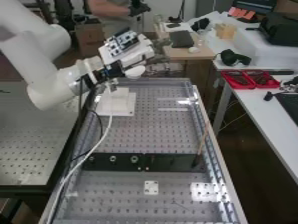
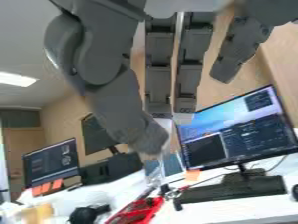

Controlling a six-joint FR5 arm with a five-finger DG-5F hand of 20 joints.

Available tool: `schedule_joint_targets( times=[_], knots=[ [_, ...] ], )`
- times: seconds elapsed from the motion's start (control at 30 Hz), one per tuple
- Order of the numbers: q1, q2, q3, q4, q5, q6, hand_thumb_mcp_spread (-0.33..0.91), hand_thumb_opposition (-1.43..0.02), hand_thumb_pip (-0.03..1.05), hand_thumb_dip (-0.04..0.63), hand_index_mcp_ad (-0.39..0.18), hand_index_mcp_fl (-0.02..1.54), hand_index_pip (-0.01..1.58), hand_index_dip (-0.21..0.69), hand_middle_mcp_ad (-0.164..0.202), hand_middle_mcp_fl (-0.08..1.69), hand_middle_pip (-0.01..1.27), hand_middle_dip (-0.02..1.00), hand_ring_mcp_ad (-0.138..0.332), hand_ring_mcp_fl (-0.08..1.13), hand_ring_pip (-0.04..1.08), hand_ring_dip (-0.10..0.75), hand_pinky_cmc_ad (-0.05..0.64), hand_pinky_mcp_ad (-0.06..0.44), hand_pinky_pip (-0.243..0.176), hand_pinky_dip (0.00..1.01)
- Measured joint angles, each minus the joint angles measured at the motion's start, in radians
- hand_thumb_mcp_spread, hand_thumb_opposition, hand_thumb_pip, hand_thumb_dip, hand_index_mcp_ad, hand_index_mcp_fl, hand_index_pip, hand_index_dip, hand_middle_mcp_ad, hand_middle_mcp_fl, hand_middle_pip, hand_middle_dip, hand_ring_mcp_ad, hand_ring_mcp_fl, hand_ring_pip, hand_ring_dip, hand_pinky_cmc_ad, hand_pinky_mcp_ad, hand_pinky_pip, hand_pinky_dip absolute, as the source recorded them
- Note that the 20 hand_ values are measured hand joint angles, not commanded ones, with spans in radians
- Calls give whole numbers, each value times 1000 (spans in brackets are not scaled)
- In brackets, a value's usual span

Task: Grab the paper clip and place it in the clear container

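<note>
The white arm [image 1: 50,70] comes in from the left, and the hand [image 1: 125,50] is raised over the far left part of the perforated metal table [image 1: 156,132]. In the wrist view, the fingers [image 2: 189,65] are extended and spread, some side by side with a narrow gap between them, while the thumb [image 2: 106,60] is well apart from the outermost one. Where the paper clip and the clear container are cannot be told. Below the hand, toward the far left of the metal table, stands a white block [image 1: 116,105]. A long black bar [image 1: 169,162] lies across the table from left to right, and a thin brown stick [image 1: 202,141] leans at its right end. Nearer than the bar, about midway across, lies a small white plate with holes [image 1: 151,187]. A pale cable [image 1: 95,146] runs down from the arm along the left side. To the right, a white table [image 1: 258,107] carries red trays [image 1: 235,80] set side by side, with a dark object [image 1: 233,58] just beyond them. The wrist view takes in a large lit monitor [image 2: 233,132] behind a black keyboard [image 2: 229,191], and another monitor [image 2: 52,164] with orange notes [image 2: 46,188] along its lower edge.
</note>
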Motion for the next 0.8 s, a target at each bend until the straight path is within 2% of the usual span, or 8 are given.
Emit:
schedule_joint_targets(
  times=[0.37, 0.8],
  knots=[
    [167, -92, 76, -17, 111, -4, 679, -1077, 747, 326, -188, 393, 161, -182, 5, 738, 948, 730, 24, 511, 342, 527, 464, 250, 51, 195],
    [225, -226, 185, -99, 203, -42, 679, -1079, 747, 326, -188, 393, 161, -182, 5, 738, 949, 730, 24, 511, 342, 524, 464, 248, 49, 195]
  ],
)
